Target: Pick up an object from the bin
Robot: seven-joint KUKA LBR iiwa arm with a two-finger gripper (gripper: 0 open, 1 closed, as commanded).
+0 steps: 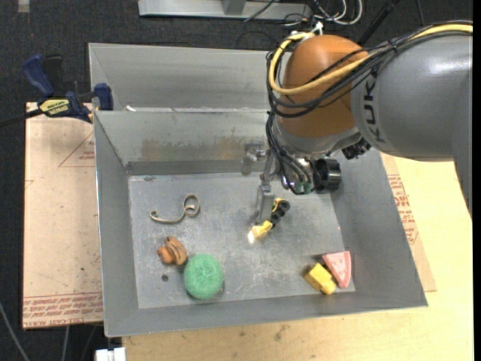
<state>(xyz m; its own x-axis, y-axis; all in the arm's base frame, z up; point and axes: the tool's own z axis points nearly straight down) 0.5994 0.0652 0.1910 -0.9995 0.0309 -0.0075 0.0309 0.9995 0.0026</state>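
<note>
**My end effector low at the small yellow-and-black piece in the middle of the bin**

My end effector (264, 210) is down near the floor of the bin (113, 201), about in the middle of it, a little toward the right wall. Its tip is directly at a small yellow-and-black piece (262, 231) that lies on the floor there. The yellow end of the piece points toward the front edge, the black end toward the right wall. I cannot tell whether my end effector is released or clenched. I also cannot tell whether it touches the piece or is only just above it. My orange wrist cover (319, 81), with its cables, hangs over the back right part of the bin.

The other things lie well apart from me. In the front right corner a yellow block (321, 280) lies touching a pink wedge (340, 267). Near the front left corner is a green round ball (203, 277), and just beside it, toward the left wall, a small brown knotted thing (172, 252). Behind these two lies a thin beige curled cord (176, 211).
</note>
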